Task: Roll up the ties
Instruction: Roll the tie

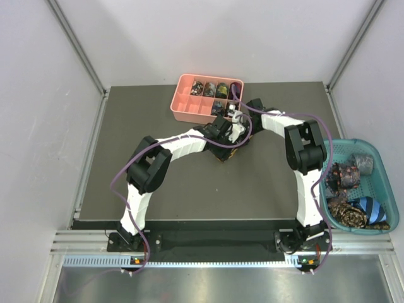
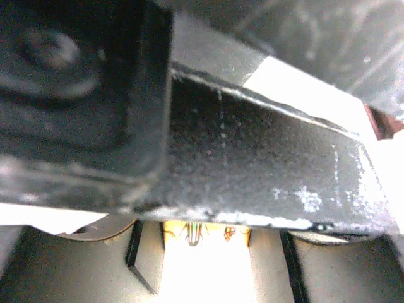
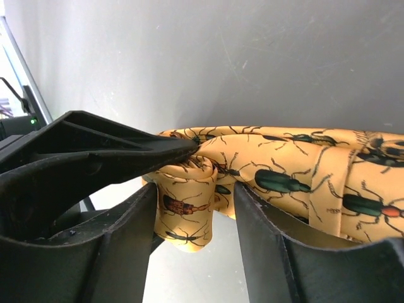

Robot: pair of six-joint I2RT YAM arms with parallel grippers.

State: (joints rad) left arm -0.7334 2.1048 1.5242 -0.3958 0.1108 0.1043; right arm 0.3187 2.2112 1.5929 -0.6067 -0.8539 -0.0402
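A golden-yellow tie (image 3: 284, 164) printed with beetles is between both grippers at the table's middle (image 1: 226, 155). Its end is wound into a small coil (image 3: 189, 208). My right gripper (image 3: 196, 197) stands open around that coil, with a gap showing beside the right finger. My left gripper (image 2: 208, 252) is half open at the tie (image 2: 208, 268), whose fabric shows in the space between its fingers. One black left finger (image 3: 126, 145) comes in from the left and bunches the cloth at its tip. In the top view both grippers (image 1: 231, 134) meet close together.
A pink compartment tray (image 1: 184, 101) behind the grippers holds several rolled ties (image 1: 209, 88). A teal basket (image 1: 386, 189) at the right table edge holds more ties (image 1: 346, 177). The right gripper's dark body (image 2: 252, 164) blocks most of the left wrist view.
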